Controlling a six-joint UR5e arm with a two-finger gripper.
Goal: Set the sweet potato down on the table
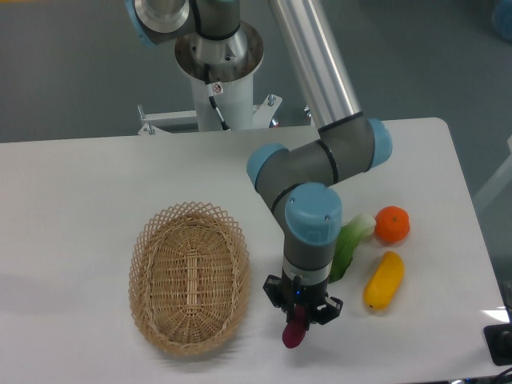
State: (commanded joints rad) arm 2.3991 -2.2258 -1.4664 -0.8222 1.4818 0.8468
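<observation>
- My hand (298, 318) hangs in the lower middle of the frame, its fingers closed on the upper end of the sweet potato (294, 334), which points down toward the white counter (80, 200).
- The sweet potato's lower tip sits very near the counter surface, a small shadow just beneath it; I cannot tell from this view whether it is touching yet.
- To do this step well, I judge I should lower straight down until the tip bears on the counter, then part my fingers only a little, so the slim piece tips over gently rather than dropping and rolling.
- Since it hangs upright, it will probably fall to one side on release; its rounded ends make it likely to roll, so a slow opening looks safest.
- The wicker basket (190, 276) lies just to the left of my hand; its right rim is near, and I want the sweet potato to end on bare counter, not against the weave.
- To the right, the yellow vegetable (383, 280) rests well clear of my fingers, and the orange fruit (392, 224) sits above it toward the right edge.
- A green leafy vegetable (348, 243) lies partly behind my forearm, between my wrist and the orange fruit.
- Nothing stands directly under the sweet potato, so the way down looks open to me.
- When I lift off, I should rise vertically to avoid brushing the basket rim.
</observation>
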